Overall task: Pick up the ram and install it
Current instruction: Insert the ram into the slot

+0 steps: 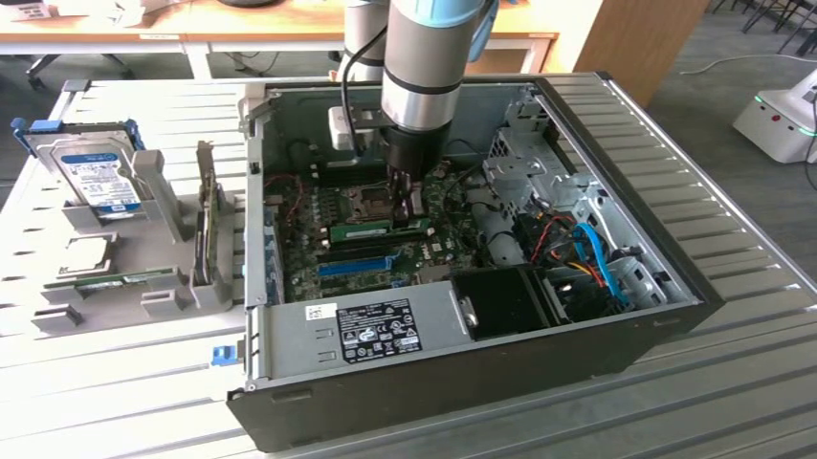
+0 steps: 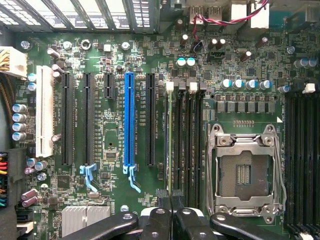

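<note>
Inside the open computer case, the gripper pinches its fingers together on the ram. The ram stands on edge on the motherboard, just beyond the blue slot.

My arm runs off the exterior view's upper edge, and its bulk hides the board behind my tool inside the open computer case. Whether the tips touch the ram cannot be told from that angle. In the wrist view the tool's fingers, pressed together, are cut off by the edge. The case label is too small to read. A white machine is cropped at the exterior view's right.
</note>
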Robot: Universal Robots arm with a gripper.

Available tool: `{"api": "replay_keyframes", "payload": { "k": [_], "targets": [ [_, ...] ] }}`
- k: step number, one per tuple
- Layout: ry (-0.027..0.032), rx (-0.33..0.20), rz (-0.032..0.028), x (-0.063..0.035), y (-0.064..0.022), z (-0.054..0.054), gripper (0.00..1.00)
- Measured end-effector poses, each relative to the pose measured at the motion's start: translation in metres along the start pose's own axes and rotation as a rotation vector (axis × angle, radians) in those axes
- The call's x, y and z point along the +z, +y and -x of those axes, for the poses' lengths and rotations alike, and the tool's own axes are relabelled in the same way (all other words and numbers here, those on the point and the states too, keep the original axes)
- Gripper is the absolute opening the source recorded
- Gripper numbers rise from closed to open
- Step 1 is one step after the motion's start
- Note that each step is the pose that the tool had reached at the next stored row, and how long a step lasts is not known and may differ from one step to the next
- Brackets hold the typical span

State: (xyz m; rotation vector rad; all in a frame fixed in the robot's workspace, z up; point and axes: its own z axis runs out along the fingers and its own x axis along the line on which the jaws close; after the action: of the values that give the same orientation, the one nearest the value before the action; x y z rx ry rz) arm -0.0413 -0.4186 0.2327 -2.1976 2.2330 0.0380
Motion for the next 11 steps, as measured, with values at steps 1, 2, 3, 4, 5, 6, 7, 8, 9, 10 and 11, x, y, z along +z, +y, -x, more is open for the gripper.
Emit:
{"api": "replay_keyframes", "payload": {
  "k": [1, 2, 3, 4, 5, 6, 7, 8, 9, 10, 11],
  "targets": [
    [0.0, 0.0, 0.0, 0.0, 0.0, 0.0003, 0.12],
    [0.0003, 0.0, 0.0001, -0.0001, 0.0, 0.0005, 0.12],
    [0.0003, 0.0, 0.0001, -0.0001, 0.0001, 0.0008, 0.12],
    [0.0003, 0.0, 0.0001, 0.0, 0.0001, 0.001, 0.12],
    [0.0003, 0.0, 0.0001, 0.0, 0.0001, 0.001, 0.12],
    [0.0003, 0.0, 0.0001, -0.0001, 0.0001, 0.001, 0.12],
    [0.0004, 0.0, 0.0001, -0.0001, 0.0001, 0.001, 0.12],
    [0.0005, 0.0, 0.0002, -0.0001, 0.0001, 0.001, 0.12],
    [0.0004, 0.0, 0.0002, -0.0001, 0.0001, 0.001, 0.12],
    [0.0004, 0.001, 0.0002, -0.0001, 0.0001, 0.001, 0.12],
    [0.0004, 0.001, 0.0002, -0.0001, 0.0001, 0.001, 0.12]
  ]
}}
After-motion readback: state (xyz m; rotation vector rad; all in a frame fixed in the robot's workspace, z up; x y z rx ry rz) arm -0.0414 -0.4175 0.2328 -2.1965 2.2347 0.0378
